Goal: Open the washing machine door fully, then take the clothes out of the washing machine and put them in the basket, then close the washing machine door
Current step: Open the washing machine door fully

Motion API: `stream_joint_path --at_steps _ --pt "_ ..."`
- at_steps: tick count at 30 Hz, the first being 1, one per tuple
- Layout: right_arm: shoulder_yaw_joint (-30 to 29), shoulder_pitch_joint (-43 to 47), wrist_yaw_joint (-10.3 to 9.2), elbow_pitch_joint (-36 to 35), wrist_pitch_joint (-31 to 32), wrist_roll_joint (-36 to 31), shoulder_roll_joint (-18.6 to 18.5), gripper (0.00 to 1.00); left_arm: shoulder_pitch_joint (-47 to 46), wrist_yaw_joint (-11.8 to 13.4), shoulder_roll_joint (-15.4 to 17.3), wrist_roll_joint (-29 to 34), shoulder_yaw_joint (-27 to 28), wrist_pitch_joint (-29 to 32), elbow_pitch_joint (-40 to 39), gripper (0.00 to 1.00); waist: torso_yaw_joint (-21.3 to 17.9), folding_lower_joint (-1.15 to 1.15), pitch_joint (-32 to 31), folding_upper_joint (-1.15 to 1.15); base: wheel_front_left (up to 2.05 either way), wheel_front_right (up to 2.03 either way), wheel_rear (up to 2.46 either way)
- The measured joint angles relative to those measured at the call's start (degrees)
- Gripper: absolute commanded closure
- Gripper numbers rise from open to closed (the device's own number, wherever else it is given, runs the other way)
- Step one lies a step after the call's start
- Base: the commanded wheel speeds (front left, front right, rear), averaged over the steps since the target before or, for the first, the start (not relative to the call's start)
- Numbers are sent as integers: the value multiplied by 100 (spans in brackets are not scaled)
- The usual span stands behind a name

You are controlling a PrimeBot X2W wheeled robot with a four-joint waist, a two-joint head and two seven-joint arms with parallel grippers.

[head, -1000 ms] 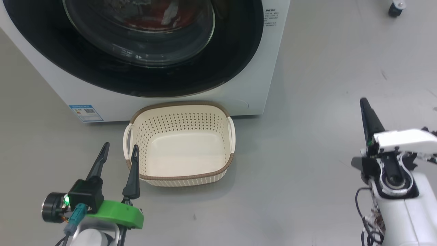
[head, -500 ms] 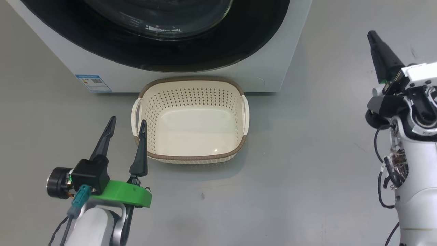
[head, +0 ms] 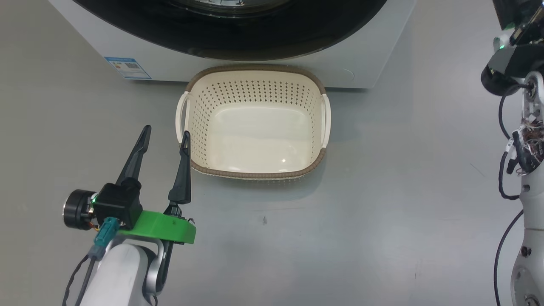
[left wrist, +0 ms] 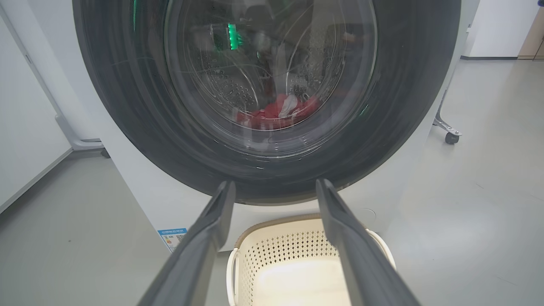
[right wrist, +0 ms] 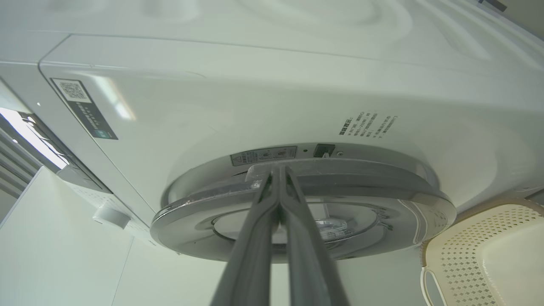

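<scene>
Washing machine (head: 374, 55): white, smooth, boxy body on a grey matte floor (head: 382, 212). Washing machine door (head: 238, 34): round, glossy black, with a bulging clear glass centre. It sits close against the front; cannot tell if it is latched. Clothes (left wrist: 276, 114): crumpled red fabric with some white, low in the perforated steel drum, seen through the glass. Blue label sticker (head: 127, 68) at the lower left corner of the machine's front.

Basket (head: 255, 175): cream plastic, rounded rectangle, perforated walls, smooth solid bottom, brown woven rim, white loop handles on both sides. It stands on the floor just beside the machine's bottom front edge, below the door.

Left gripper (head: 166, 131): long dark tapered fingers spread wide, holding nothing. It hovers by the basket's left near corner, its right fingertip just beside the left handle.

Right gripper (right wrist: 278, 170): fingers pressed together, holding nothing. The tips are at the door's silvery outer rim, next to a small latch slot; contact cannot be told.

Wide open floor to the right of the basket and in front of it, tighter on the left by the left gripper. Caster wheel (left wrist: 451, 138) on the floor, apart from the machine's right side.
</scene>
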Motion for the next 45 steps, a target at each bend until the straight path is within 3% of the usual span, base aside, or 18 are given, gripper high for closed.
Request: stream_joint_path --at_steps 24,45 --pt "510 -1507 -259 702 595 -277 -466 100 -421 -177 -232 27 -266 0 36 0 678 0 725 0 0 0 0" --pt "592 -2143 -309 1262 1007 -303 -673 100 -604 -210 -290 100 -325 0 89 0 960 0 981 0 0 0 0"
